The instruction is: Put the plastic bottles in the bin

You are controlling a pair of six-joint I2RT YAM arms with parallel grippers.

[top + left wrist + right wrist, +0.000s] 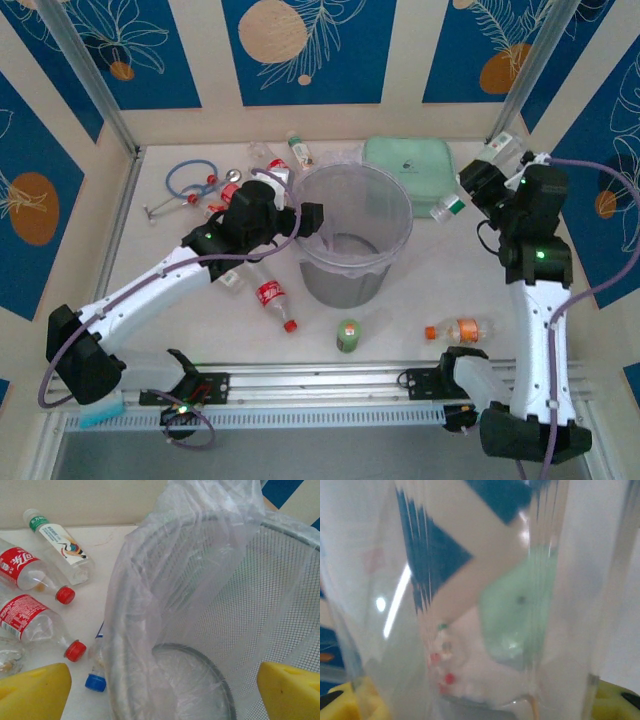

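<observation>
The surface point(420, 290) carries the bin point(355, 235) at its middle, its clear liner bag open, where either of my arms can reach its mouth. Behind it lies the mint-green case point(408, 165), not mine to move. My right jaws are clamped on a clear green-marked bottle point(452, 205), held off the surface to the bin's right with its green end toward the bin. I judge the drop comes next. My left jaws hang wide apart and empty at the bin's left rim, yellow pads point(32, 692) spread. Loose bottles wait nearby: red-labelled point(272, 298), orange point(460, 329), green point(348, 335).
</observation>
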